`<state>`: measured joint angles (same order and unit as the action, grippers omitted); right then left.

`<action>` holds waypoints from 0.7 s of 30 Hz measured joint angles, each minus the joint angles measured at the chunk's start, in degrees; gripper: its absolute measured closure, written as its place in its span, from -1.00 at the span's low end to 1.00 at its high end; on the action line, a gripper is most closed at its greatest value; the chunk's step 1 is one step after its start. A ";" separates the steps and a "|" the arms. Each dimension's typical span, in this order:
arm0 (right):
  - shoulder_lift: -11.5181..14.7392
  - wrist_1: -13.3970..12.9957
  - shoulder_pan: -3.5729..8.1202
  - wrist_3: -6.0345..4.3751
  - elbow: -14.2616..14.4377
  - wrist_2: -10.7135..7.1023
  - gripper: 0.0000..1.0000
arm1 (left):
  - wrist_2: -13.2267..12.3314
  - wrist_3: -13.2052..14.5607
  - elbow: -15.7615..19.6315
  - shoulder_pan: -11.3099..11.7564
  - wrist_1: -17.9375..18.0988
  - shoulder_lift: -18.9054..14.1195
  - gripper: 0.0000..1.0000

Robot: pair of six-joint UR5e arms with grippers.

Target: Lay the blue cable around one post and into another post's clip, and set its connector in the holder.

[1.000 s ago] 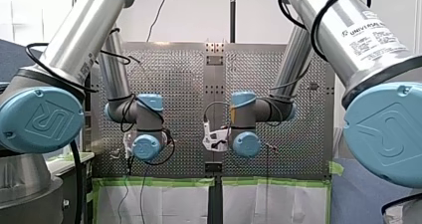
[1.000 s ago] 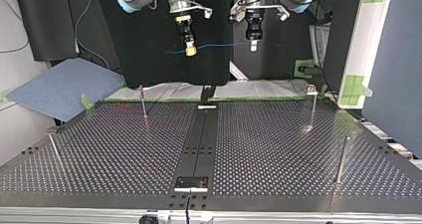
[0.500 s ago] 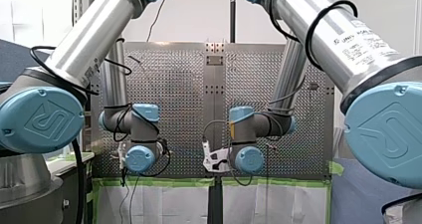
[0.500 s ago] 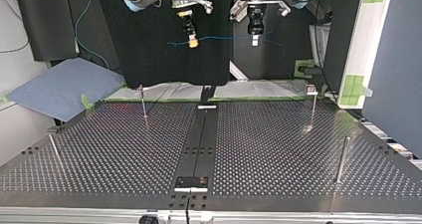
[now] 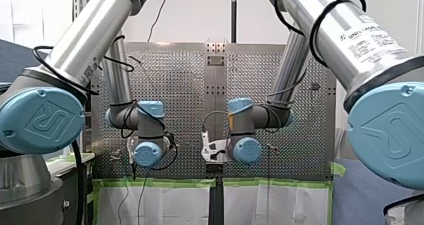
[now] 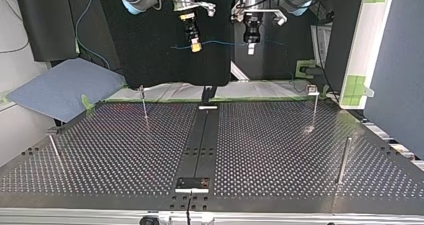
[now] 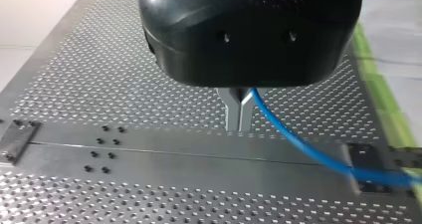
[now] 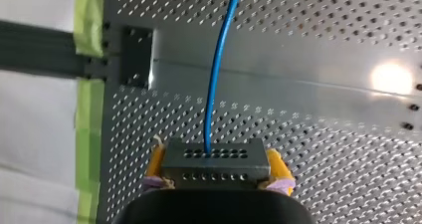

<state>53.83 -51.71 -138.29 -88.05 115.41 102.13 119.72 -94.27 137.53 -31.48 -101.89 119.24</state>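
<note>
Blue cable [image 6: 220,42] is held in the air, well above the perforated table [image 6: 280,150], and is strung between the two grippers. Its grey connector [image 8: 215,164] is clamped between the yellow pads [image 8: 276,165] of my right gripper [image 6: 196,46], with the cable running out ahead. My left gripper [image 6: 251,47] is closed on the cable further along, its metal fingers [image 7: 233,109] pinched together. A thin post [image 6: 143,104] is seen standing on the table below, apart from the cable.
</note>
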 joint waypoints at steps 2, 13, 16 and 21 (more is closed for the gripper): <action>1.13 0.62 0.12 -1.03 -0.13 -0.83 1.00 | -0.01 -0.07 -0.99 0.21 -1.03 -0.53 1.00; 6.49 4.99 0.62 -5.07 -3.40 -1.81 1.00 | 0.53 -2.58 -2.85 1.88 -6.38 -4.91 1.00; 7.88 6.14 0.75 -5.18 -3.69 -1.82 1.00 | 0.60 -2.77 -3.05 2.43 -7.86 -6.37 1.00; 10.24 6.88 1.14 -5.17 -4.00 -1.83 1.00 | 1.92 -2.74 -3.98 4.12 -10.49 -9.04 1.00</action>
<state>64.07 -44.83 -137.15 -93.22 111.41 100.29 121.63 -97.01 133.54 -27.36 -112.38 110.20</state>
